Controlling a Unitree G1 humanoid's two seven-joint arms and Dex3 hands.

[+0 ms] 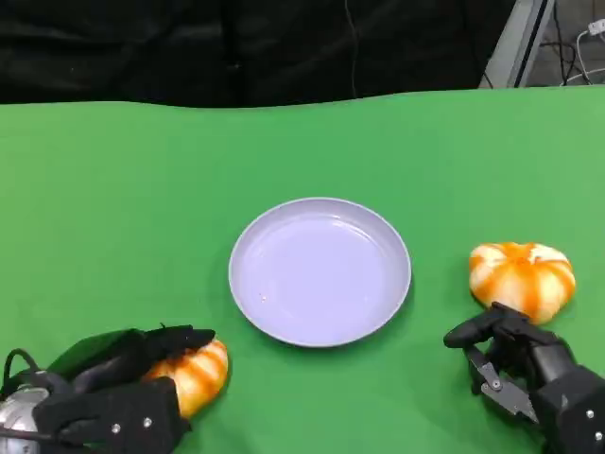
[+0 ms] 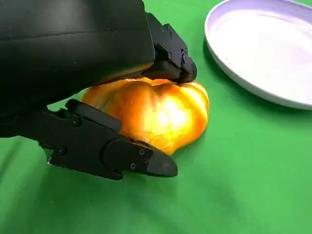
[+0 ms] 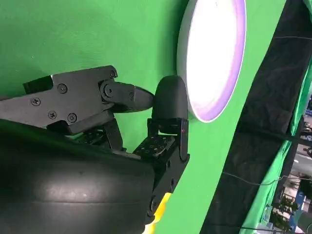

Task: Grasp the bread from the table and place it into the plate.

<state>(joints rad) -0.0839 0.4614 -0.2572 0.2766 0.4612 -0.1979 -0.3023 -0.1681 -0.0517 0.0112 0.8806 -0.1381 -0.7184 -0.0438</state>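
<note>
Two orange-and-white striped breads lie on the green table [image 1: 113, 189], one to each side of the pale lilac plate [image 1: 319, 270], and the coming move turns on the one at the near left. That left bread [image 1: 194, 374] sits just off the plate's near-left rim, apart from it, and the left hand [image 1: 118, 397] is already on it: in the left wrist view the hand [image 2: 83, 83] has its black fingers [image 2: 168, 53] lying over the top of the bread [image 2: 161, 114] while the thumb-side finger [image 2: 122, 156] runs along its lower flank, so the bread sits between them, cradled. Whether the grip is firm enough to lift cannot be told; the bread seems to rest on the cloth. From this hand the plate [image 2: 263, 53] lies ahead and to the robot's right, near, so the carry would be a short sweep up and inward over the rim. The bread is roundish, with no marked long axis. The right bread [image 1: 522, 274] lies just off the plate's right side, with the right hand [image 1: 525, 374] just on the near side of it, fingertips close to or touching its near edge; in the right wrist view that hand's fingers [image 3: 168, 105] are shut and hold nothing, a sliver of yellow showing under the shell. The left hand is plainly the one further along.
</note>
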